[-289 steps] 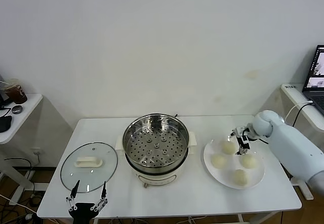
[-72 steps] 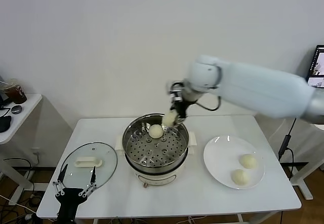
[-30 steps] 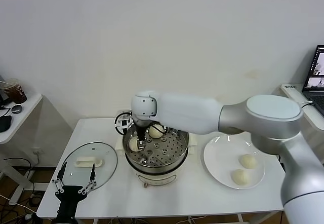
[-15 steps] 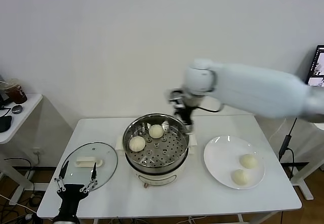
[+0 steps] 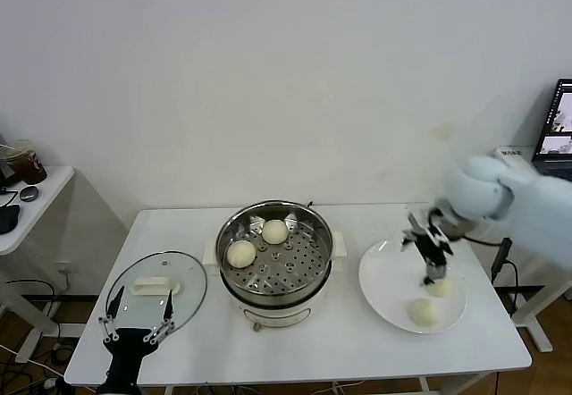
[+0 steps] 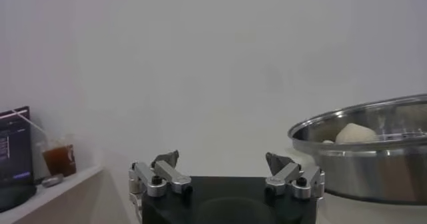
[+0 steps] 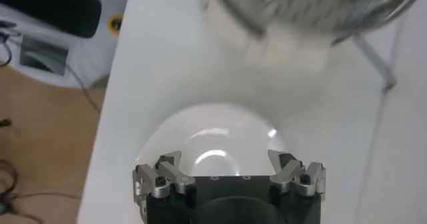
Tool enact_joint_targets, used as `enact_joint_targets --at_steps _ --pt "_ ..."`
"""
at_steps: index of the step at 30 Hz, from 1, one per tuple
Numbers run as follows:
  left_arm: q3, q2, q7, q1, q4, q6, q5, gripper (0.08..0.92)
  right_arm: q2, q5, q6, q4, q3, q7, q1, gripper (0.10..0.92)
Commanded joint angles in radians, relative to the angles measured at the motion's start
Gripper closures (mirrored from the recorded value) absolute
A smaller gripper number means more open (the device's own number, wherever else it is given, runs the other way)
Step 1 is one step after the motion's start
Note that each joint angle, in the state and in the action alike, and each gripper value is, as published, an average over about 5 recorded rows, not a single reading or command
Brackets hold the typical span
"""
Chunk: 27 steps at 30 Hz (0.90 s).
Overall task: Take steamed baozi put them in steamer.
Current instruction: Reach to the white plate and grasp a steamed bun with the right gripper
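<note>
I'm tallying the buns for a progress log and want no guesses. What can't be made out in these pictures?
- Head view: the right gripper covers part of the farther baozi on the plate; contact cannot be told.
- Right wrist view: both plate buns lie hidden under the gripper body.
- Left wrist view: the steamer is cut off by the edge, showing one bun clearly.

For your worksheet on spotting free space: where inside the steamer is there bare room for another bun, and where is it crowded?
The steamer tray is bare across its near and right parts. Two baozi crowd the far-left part. The right gripper hangs open above the plate.
</note>
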Motion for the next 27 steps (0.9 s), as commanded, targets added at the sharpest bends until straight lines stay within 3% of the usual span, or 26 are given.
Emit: enact_joint_targets --at_steps 1,27 --pt "-0.001 -0.002 0.000 0.001 0.002 0.000 0.004 0.177 -0.105 -0.144 0.057 -0.024 0.260 0.038 -0.407 0.203" --pt "-0.023 -0.012 -0.002 0.016 0.006 0.000 0.018 0.177 0.099 -0.206 0.039 -0.264 0.420 0.101 -0.578 0.203"
